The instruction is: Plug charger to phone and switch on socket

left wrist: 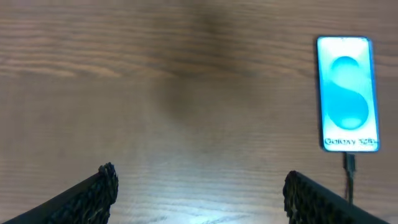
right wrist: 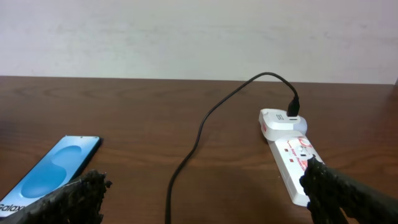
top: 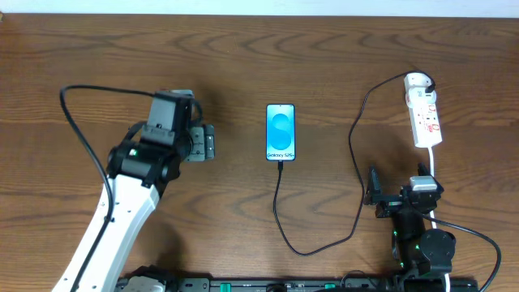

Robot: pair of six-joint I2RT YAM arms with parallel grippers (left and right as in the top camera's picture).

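The phone (top: pixel 280 132) lies flat in the middle of the table, blue screen up; it also shows in the left wrist view (left wrist: pixel 347 93) and the right wrist view (right wrist: pixel 53 169). The black charger cable (top: pixel 280 211) has its plug tip at the phone's near end, loops right and runs up to a white adapter (top: pixel 418 81) seated in the far end of the white socket strip (top: pixel 426 119). The strip also shows in the right wrist view (right wrist: pixel 293 163). My left gripper (top: pixel 208 143) is open and empty, left of the phone. My right gripper (top: pixel 375 195) is open and empty, near the front right.
The socket's thick white cord (top: pixel 434 174) runs from the strip toward my right arm. A black arm cable (top: pixel 81 130) arcs over the table at the left. A dark rail (top: pixel 284 285) lines the front edge.
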